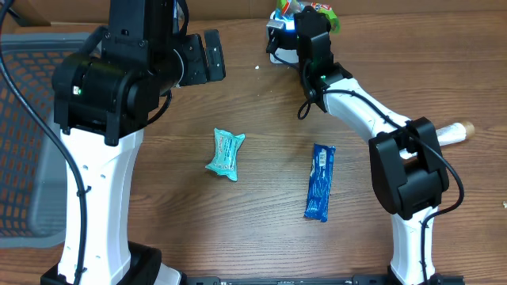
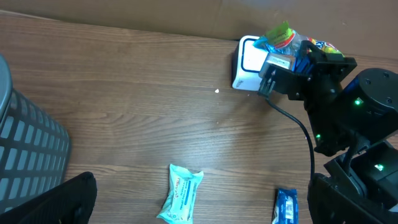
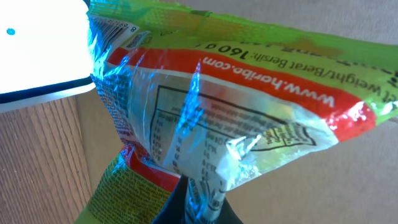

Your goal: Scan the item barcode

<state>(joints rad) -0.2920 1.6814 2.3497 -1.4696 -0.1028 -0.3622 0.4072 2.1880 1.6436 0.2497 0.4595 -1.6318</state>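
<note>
Scanning step: right gripper [image 3: 198, 205] is clamped on the candy bag [image 3: 236, 106], held at the scanner [image 2: 249, 62] by the far table edge. Left gripper [image 1: 207, 55] has its fingers wide apart and holds nothing. Next, probably angle the barcode toward the scanner's face.

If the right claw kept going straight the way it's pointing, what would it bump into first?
Probably the cardboard wall right ahead. The right gripper, shut on the crinkly green and red sweets bag, points at it from close by, though depth is unclear.

One sweets bag [image 3: 236, 118], perhaps one scanner [image 2: 249, 65], one teal packet [image 1: 226, 153], one blue bar [image 1: 320, 182]
</note>
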